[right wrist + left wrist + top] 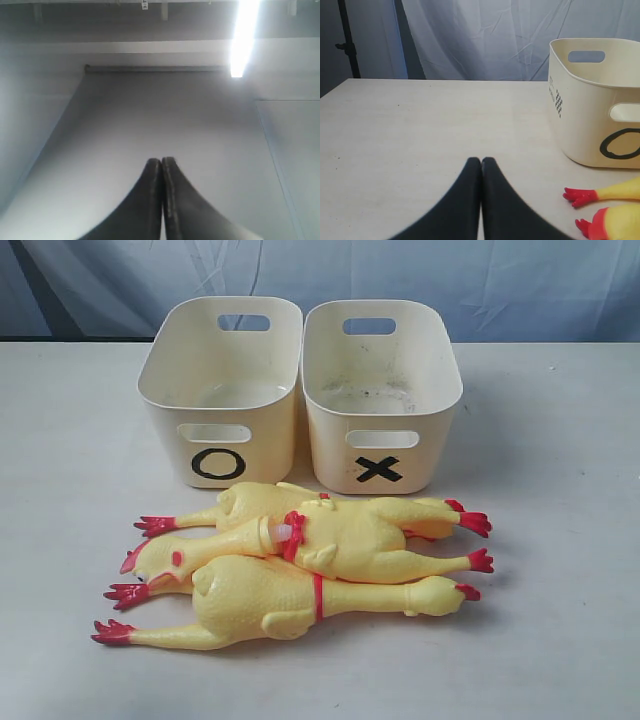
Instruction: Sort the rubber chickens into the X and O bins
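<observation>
Several yellow rubber chickens (300, 565) with red combs and feet lie piled together on the table in front of two cream tubs. The O bin (222, 390) stands at the back left and the X bin (380, 390) beside it on the right; both look empty. My left gripper (481, 161) is shut with nothing in it, low over bare table left of the O bin (595, 100); red chicken feet (580, 196) lie off to one side of it. My right gripper (161, 161) is shut and empty, pointing up at a grey backdrop. Neither gripper shows in the exterior view.
The pale table (560, 490) stretches out on both sides of the tubs and the chicken pile. A grey cloth backdrop (485, 35) hangs behind the table, and a dark stand (347, 40) is at its far corner. A bright ceiling light (245, 35) shows overhead.
</observation>
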Available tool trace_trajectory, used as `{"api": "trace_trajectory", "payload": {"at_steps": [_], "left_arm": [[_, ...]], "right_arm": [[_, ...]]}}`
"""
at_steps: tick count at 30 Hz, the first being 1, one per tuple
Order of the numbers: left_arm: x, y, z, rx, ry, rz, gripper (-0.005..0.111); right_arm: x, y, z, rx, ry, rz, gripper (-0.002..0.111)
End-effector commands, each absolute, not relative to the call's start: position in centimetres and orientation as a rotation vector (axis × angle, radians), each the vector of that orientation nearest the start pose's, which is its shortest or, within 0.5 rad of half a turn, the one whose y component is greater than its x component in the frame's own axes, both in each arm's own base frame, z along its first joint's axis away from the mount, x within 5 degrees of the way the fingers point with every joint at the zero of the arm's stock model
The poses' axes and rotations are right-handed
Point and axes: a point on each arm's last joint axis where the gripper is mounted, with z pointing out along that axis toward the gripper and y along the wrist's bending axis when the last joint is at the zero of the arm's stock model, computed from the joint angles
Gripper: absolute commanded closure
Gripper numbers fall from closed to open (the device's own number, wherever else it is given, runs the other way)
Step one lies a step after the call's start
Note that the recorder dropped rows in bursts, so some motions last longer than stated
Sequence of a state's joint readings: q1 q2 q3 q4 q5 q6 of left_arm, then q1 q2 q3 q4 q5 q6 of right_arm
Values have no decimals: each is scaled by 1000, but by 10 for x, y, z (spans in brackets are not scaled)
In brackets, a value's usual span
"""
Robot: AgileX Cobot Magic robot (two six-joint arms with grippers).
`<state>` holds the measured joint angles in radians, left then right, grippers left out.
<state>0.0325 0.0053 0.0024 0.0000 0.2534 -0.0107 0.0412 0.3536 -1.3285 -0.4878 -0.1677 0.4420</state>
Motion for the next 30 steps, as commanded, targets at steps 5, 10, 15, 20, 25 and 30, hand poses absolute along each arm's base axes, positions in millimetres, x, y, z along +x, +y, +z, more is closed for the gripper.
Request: {"api": "trace_trajectory", "payload": {"at_steps": [5, 10, 15, 20, 25, 30], "left_arm": [[55, 2, 191, -38, 1723, 10, 107], [55, 2, 191, -38, 1723, 10, 107], [55, 2, 191, -38, 1723, 10, 107], [55, 2, 191, -38, 1723, 10, 107], [55, 2, 191, -38, 1723, 10, 107], [55, 2, 191, -38, 1723, 10, 107]], "right_arm": [[1, -10, 609, 82, 852, 49, 109], [108, -1, 570, 218, 1378, 224, 109], [172, 33, 510, -1, 1984, 422, 109], [222, 79, 469, -590, 2131, 777, 109], [246, 123, 425, -861, 2186, 887, 109], [254, 163, 379, -1198, 2222, 830, 94]]}}
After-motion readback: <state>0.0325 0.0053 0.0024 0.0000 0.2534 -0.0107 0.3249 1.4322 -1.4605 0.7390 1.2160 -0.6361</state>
